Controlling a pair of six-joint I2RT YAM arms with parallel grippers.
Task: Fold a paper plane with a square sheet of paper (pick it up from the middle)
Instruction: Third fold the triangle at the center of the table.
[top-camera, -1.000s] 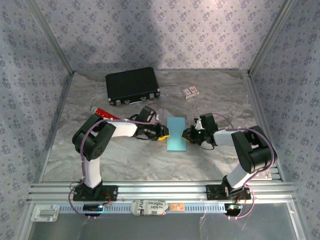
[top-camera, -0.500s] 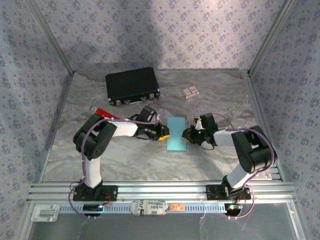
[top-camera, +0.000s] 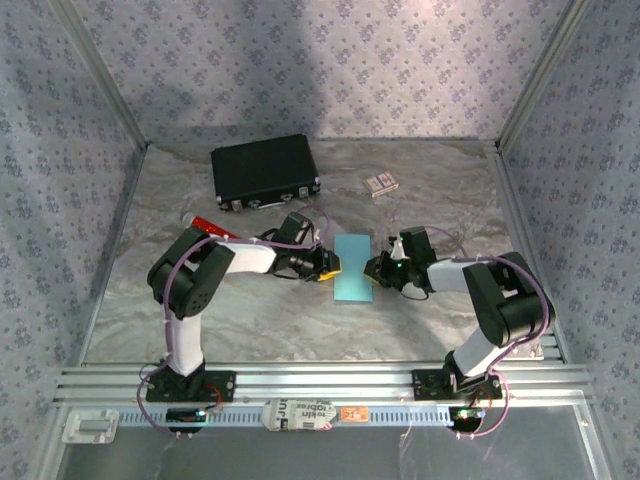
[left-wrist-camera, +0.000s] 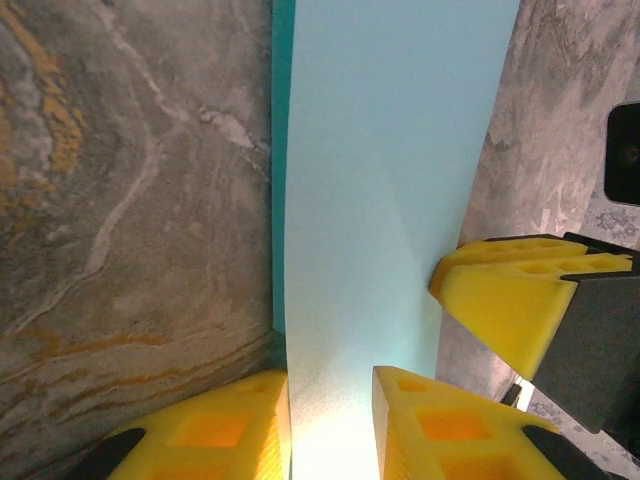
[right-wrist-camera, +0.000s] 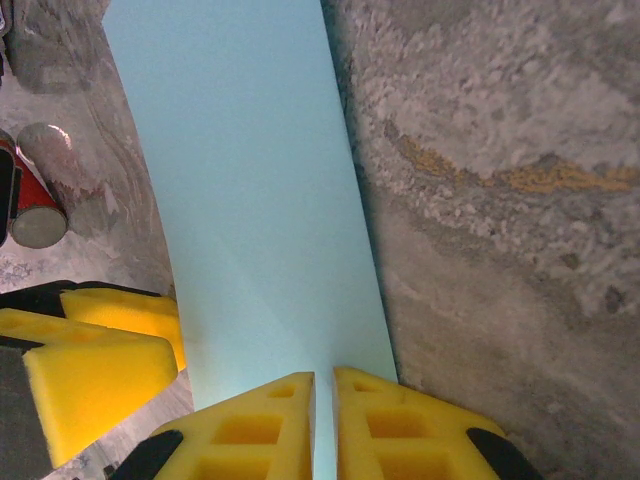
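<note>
Square sheet of paper, folded to a narrow cyan strip, lies flat mid-desk, with bare surface in front of it and the closed black case well behind. At its left side the left gripper has its jaws slightly apart with paper showing between them, while the right gripper is clenched on the right edge. A small card box and a red tube lie well clear.
</note>
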